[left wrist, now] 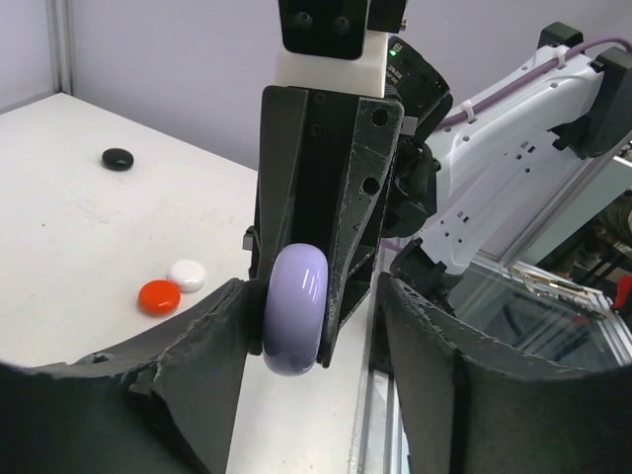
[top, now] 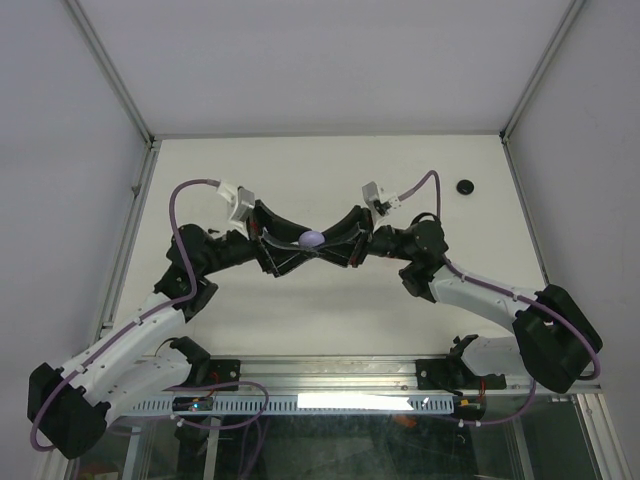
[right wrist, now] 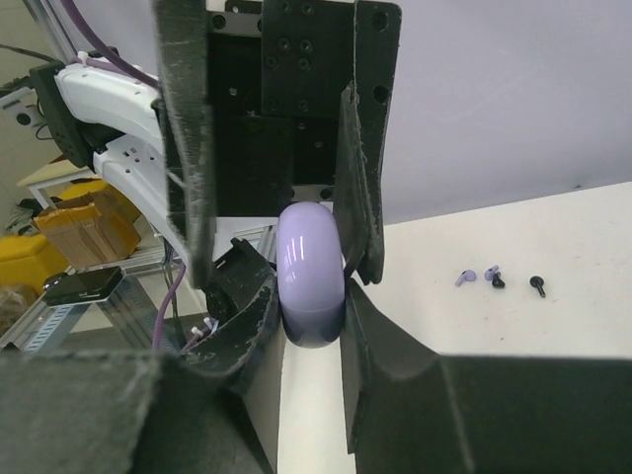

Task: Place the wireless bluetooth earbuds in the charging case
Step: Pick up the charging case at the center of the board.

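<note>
Pale grey enclosure walls [top: 330, 60] on three sides, white table [top: 330, 170] below. Both arms meet above mid-table, noses together. Between them, clear of the surface, hangs a glossy lavender pebble-shaped charging case [top: 312, 238].

Orientation: the case stands on edge with its long axis upright. Its thin rim faces each wrist camera and its broad faces turn toward the table's near and far edges. No seam made out, so the lid end cannot be told.

On the right gripper [right wrist: 309, 296], both fingers press the broad faces and are clamped on the case. On the left gripper [left wrist: 314, 296], the jaws are parted wider than the case. One finger sits just beside it, the other stands off with a gap, so there is no grip.

Elsewhere, four tiny stemmed earbuds [right wrist: 492, 277], lavender and black, lie loose on the table near a wall, well apart from the case. One black round piece [top: 465, 187] sits near the far right corner. One red round piece [left wrist: 159, 296] and one white round piece [left wrist: 187, 275] lie touching each other on the table.
</note>
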`<state>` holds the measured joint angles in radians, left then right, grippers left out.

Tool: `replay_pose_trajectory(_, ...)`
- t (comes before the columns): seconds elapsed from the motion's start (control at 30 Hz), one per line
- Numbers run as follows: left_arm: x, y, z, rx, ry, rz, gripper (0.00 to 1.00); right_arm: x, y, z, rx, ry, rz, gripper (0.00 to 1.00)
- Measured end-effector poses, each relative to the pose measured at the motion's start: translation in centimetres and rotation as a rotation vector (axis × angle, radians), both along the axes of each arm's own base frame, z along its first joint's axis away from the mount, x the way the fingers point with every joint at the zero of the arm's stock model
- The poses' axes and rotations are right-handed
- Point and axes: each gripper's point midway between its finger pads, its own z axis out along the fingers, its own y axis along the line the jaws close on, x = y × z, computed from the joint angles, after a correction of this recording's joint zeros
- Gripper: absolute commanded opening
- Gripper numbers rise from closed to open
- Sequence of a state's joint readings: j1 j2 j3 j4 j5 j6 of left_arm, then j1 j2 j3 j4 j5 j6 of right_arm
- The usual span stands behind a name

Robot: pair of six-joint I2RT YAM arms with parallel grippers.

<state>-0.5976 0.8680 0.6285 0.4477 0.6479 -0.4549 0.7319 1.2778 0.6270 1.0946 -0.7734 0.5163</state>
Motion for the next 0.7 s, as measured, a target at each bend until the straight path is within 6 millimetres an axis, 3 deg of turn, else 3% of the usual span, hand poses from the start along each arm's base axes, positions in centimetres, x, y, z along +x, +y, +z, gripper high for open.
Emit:
replay_pose_trajectory(0.2,-0.3,0.0,-1.1,0.070,0.015,0.004,0.73,0.3,0.2,-1.5,-0.055,-0.024,-0.008,0.00)
replay_pose_trajectory(0.37,0.3,0.2,-2.2,0.131,0.031,0.036,0.72,0.3,0.2,-2.7,-0.109,-0.042,-0.011,0.00)
replay_pose_trajectory(0.7,2.3,0.7,-2.7,0.187,0.040,0.133,0.67,-0.4,-0.3,-3.2,-0.149,-0.094,0.012,0.00)
